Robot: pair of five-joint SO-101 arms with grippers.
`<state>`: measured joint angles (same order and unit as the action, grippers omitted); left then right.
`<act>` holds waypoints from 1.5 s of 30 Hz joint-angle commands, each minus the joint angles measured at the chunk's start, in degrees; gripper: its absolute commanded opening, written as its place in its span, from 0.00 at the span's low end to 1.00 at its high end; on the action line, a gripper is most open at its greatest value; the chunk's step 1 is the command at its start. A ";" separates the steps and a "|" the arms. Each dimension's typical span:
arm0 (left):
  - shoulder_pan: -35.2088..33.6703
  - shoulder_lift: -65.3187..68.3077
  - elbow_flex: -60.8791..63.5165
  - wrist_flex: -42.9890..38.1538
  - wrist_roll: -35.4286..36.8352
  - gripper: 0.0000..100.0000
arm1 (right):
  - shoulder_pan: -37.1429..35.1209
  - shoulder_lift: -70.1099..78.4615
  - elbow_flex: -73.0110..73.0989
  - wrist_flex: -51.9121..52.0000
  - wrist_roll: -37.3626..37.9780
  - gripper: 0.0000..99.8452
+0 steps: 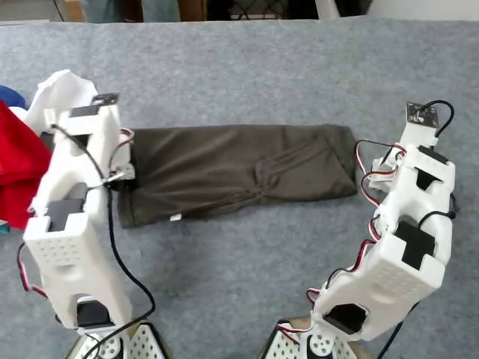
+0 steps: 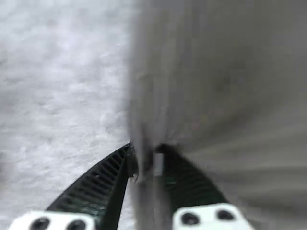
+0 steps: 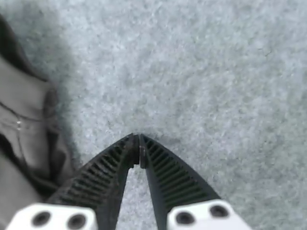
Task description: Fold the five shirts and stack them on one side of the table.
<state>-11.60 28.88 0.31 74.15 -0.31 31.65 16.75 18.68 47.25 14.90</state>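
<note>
The dark olive cotton shirt [image 1: 232,172], folded lengthwise into a band, lies on the grey felt-covered surface [image 1: 262,67] w/ its long axis running from the left tool [image 2: 144,163] across to the right tool [image 3: 139,148]. Left tool is closing on the shirt's end, cloth betw. its tips. The left wrist view shows that; in the high view the arm hides it. Right tool is closed on nothing, tips touching, over bare felt just beside the shirt's other end. So the right arm is nearer that free end. Red cloth [image 1: 15,164] & white cloth [image 1: 56,90] sit beyond the left tool, on the side away from the shirt.
</note>
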 commanded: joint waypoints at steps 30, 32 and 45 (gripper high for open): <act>26.24 1.14 -40.04 23.65 1.58 0.03 | 6.95 -0.92 -2.07 -2.64 -18.64 0.02; 30.64 1.14 -40.22 20.48 3.60 0.03 | 6.86 -0.84 -2.07 -2.99 -18.64 0.02; 46.46 1.23 -39.96 3.43 12.13 0.03 | 6.95 -0.84 -2.07 -4.57 -18.64 0.02</act>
<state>32.09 30.55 -36.97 80.40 11.03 37.98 16.75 18.68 43.47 -3.12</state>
